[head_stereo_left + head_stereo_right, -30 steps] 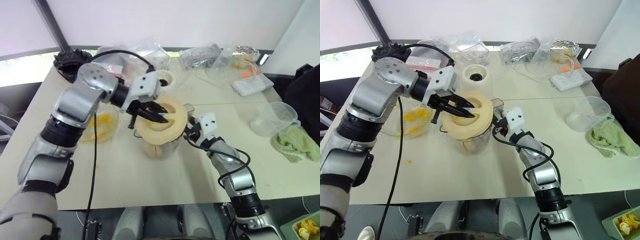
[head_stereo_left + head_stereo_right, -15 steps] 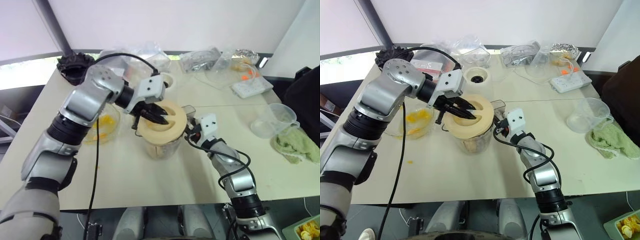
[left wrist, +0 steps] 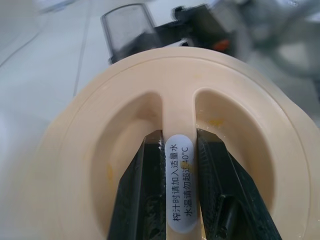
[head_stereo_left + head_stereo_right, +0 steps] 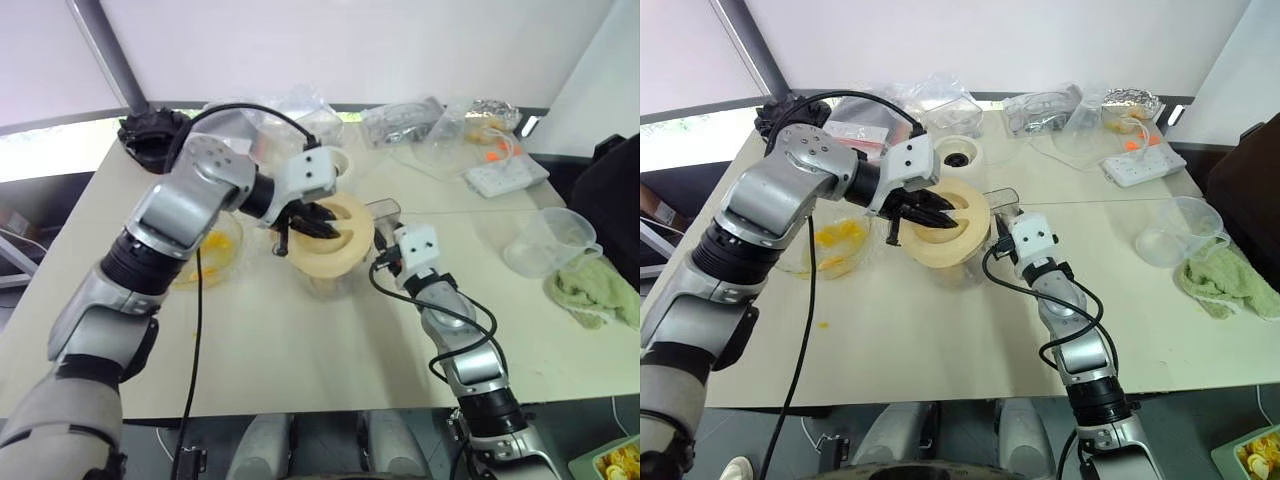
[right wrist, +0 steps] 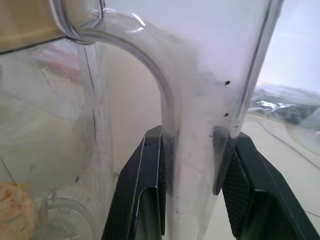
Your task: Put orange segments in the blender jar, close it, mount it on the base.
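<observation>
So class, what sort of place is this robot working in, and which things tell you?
Probably a lab or office bench set up for kitchen work: a plain table holding a blender jar, a power strip and loose plastic bags.

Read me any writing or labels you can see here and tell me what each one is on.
"榨汁时请加入适量水" and "水温请勿超过40°C": two lines on the white oval sticker on the grip bar of the cream lid, pinched by the left gripper.
Red-and-white packet at the table's far side: printing too small to read.
</observation>
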{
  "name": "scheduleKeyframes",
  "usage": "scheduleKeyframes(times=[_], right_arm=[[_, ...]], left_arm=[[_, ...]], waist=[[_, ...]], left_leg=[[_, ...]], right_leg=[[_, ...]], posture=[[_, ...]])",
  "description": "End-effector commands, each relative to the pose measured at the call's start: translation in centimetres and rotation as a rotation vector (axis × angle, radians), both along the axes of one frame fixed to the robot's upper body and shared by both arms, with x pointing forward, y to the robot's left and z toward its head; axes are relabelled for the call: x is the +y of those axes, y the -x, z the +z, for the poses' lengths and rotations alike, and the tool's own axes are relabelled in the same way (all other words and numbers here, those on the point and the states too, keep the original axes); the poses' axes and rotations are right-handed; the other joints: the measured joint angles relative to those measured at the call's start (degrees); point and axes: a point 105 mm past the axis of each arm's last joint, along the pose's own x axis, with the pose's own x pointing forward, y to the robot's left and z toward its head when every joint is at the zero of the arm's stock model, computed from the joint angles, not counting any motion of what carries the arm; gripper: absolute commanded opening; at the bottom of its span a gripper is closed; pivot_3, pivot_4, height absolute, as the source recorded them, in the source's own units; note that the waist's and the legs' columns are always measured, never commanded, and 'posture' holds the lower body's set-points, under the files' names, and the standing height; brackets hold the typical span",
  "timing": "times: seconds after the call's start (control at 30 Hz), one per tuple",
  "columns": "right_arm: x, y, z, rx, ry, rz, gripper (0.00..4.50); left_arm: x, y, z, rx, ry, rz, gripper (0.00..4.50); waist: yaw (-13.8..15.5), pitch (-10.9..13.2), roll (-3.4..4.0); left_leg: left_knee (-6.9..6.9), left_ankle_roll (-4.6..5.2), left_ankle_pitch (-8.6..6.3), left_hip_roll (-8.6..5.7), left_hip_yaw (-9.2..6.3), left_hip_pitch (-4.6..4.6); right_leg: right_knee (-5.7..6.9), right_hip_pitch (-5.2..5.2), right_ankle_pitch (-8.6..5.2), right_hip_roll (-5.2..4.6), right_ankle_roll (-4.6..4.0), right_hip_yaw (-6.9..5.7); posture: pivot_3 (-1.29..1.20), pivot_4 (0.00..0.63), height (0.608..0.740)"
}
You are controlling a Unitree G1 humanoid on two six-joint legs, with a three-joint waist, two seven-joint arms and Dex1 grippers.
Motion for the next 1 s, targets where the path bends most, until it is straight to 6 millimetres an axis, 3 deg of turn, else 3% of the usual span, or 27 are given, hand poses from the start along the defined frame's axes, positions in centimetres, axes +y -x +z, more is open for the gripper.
scheduleKeyframes(times=[0.03,0.4,0.63,0.87,1.0], right_arm=[[-3.9,-0.2,4.3,-0.192,0.025,-0.170,0.89],[-3.5,-0.3,4.2,-0.185,0.028,-0.149,0.89],[-3.3,-0.2,4.0,-0.177,0.031,-0.136,0.89],[-3.3,-0.1,3.7,-0.169,0.033,-0.133,0.89],[-3.4,0.0,3.4,-0.161,0.033,-0.135,0.89]], left_arm=[[4.7,-2.6,-6.5,0.183,-0.183,0.387,0.26],[4.1,-2.9,-5.9,0.326,-0.112,0.550,0.26],[3.4,-3.2,-5.2,0.254,-0.090,0.500,0.26],[2.1,-3.1,-3.7,0.206,0.000,0.439,3.73],[0.9,-3.3,-1.6,0.195,0.120,0.419,3.73]], waist=[[-0.07,0.00,0.01],[-0.14,-0.02,0.05],[-0.13,-0.03,0.05],[-0.17,-0.02,0.06],[-0.10,-0.01,0.04]], left_leg=[[0.00,0.00,0.00,0.00,-0.02,0.04],[-0.03,-0.01,0.00,-0.01,-0.08,0.06],[-0.07,-0.01,-0.01,-0.02,-0.09,0.05],[-0.07,-0.02,-0.01,-0.02,-0.14,0.02],[-0.07,-0.02,-0.01,-0.05,-0.20,-0.08]], right_leg=[[-0.04,0.06,-0.07,0.00,0.12,-0.01],[-0.17,0.12,-0.10,-0.02,0.17,-0.04],[-0.25,0.13,-0.10,-0.04,0.17,-0.04],[-0.33,0.13,-0.10,-0.04,0.17,-0.06],[-0.41,0.12,-0.10,-0.06,0.17,-0.07]], posture=[[0.00,0.150,0.740],[0.00,0.150,0.740],[0.00,0.150,0.740],[0.00,0.150,0.740],[0.00,0.150,0.740]])
